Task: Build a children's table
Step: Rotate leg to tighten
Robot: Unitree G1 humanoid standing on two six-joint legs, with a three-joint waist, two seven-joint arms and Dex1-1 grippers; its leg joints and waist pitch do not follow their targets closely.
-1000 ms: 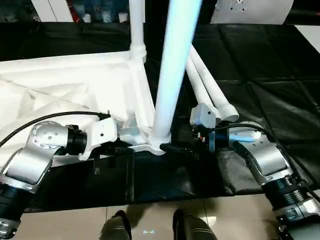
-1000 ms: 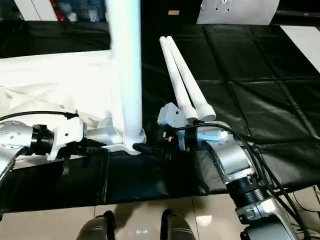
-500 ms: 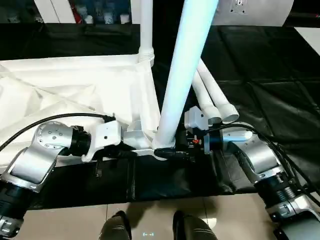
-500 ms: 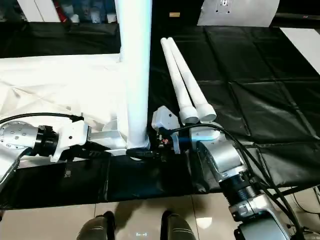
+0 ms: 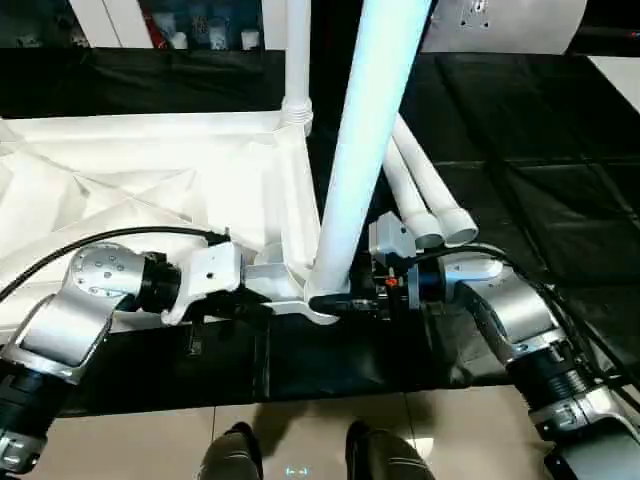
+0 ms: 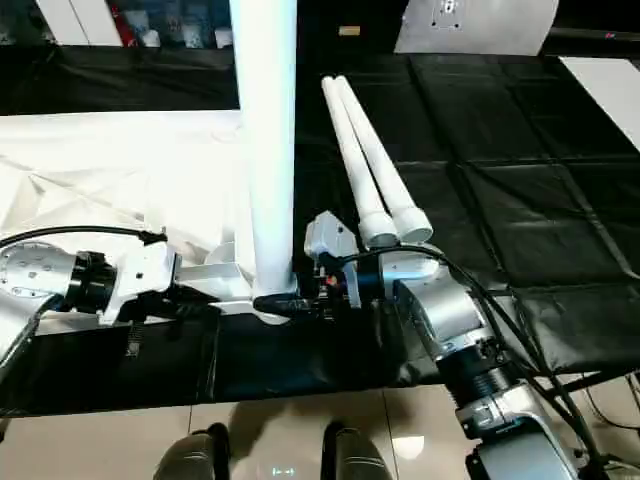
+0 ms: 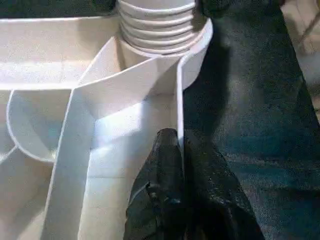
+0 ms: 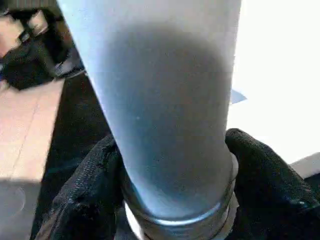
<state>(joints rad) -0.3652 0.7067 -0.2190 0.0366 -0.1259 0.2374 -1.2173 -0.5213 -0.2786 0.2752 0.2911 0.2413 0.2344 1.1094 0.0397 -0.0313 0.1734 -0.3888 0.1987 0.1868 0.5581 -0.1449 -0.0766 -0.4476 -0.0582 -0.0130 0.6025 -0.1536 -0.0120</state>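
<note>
Two grippers work the near corner in my head views: the right gripper (image 5: 345, 303) closes round the base of the upright leg (image 5: 365, 140) in its socket, with two spare legs (image 6: 375, 175) on the black mat (image 6: 500, 150); an off-axis twist could cross-thread it. My left wrist view has the left gripper (image 7: 181, 170) pinched on the tabletop (image 5: 150, 185) rim, where slipping could free the top. In my right wrist view both fingers (image 8: 87, 185) hug the leg, tiled floor (image 8: 25, 135) beyond.

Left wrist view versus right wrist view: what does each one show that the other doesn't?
The left wrist view alone shows the left tool pinching the tabletop's rim wall and the ribbed underside. The right wrist view alone shows the right tool wrapped around the upright leg up close. Both show that leg's threaded base at the corner socket.
</note>
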